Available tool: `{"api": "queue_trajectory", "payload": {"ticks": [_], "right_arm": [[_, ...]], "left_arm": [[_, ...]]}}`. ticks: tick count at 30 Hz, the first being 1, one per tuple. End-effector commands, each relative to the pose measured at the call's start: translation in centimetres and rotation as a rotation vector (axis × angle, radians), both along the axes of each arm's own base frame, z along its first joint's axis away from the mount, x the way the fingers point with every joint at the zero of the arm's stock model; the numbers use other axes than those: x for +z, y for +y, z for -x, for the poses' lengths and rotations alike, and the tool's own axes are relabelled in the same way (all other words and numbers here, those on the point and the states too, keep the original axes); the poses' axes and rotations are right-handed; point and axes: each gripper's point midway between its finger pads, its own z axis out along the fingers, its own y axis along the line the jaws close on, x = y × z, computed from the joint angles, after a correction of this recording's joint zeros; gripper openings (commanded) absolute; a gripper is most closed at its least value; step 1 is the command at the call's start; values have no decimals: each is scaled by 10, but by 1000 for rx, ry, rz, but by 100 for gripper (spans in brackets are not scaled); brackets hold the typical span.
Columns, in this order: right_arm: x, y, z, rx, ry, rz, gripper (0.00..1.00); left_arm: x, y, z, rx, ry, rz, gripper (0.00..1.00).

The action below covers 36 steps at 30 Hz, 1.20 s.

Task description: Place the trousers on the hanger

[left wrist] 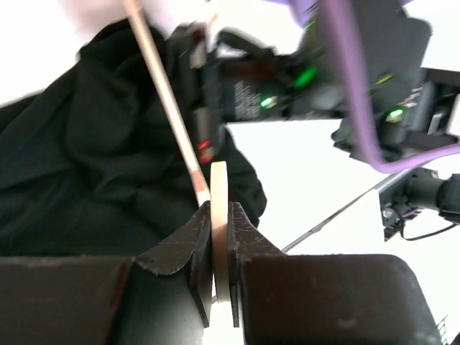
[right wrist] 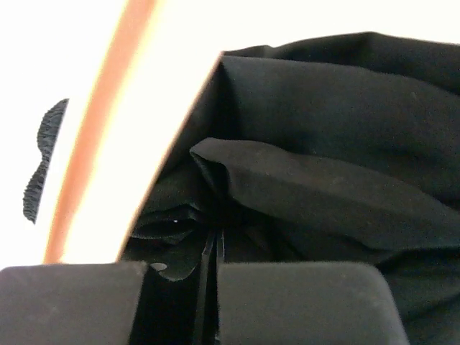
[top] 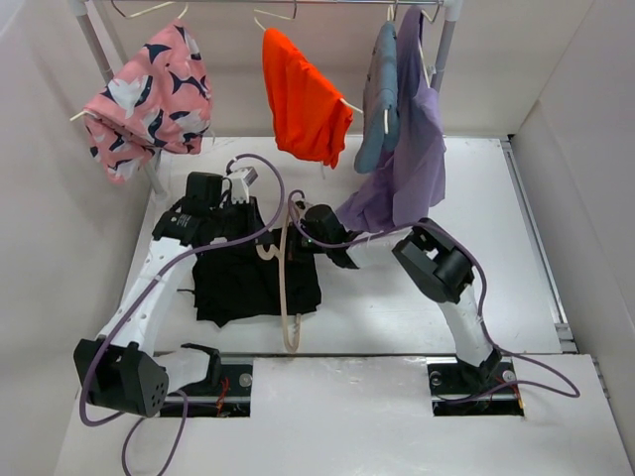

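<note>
- My left gripper (left wrist: pixel 219 215) is clamped on the pale beige, thin, curved clothes hanger (top: pixel 289 307).
- My right gripper (right wrist: pixel 210 251) has its fingers together, pinching a fold of the long plain black fabric trousers (top: pixel 248 283).
- Small white print on the right arm's black housing (left wrist: pixel 244 97) is too blurred for me to read.
- From above, the hanger's long axis runs near-to-far. The trousers lie bunched on the white table (top: pixel 397 307), and the hanger crosses their right edge.

You see plain black trousers (top: pixel 253 280), a pale beige hanger (top: pixel 289 312), an orange garment (top: pixel 303 99), a pink garment (top: pixel 149 94) patterned navy and white.
</note>
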Motion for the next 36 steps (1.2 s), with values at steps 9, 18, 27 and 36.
{"api": "queue_trajectory", "payload": {"ticks": [9, 18, 27, 36], "right_arm": [[41, -52, 50, 71, -222, 278, 28], [32, -83, 99, 61, -135, 296, 15], [55, -19, 111, 146, -103, -60, 8], [19, -15, 97, 84, -8, -49, 14]], "left_arm": [[11, -8, -21, 8, -57, 20, 0], [19, -8, -22, 32, -47, 46, 0], [20, -11, -17, 29, -5, 64, 0], [24, -29, -3, -22, 34, 147, 0]]}}
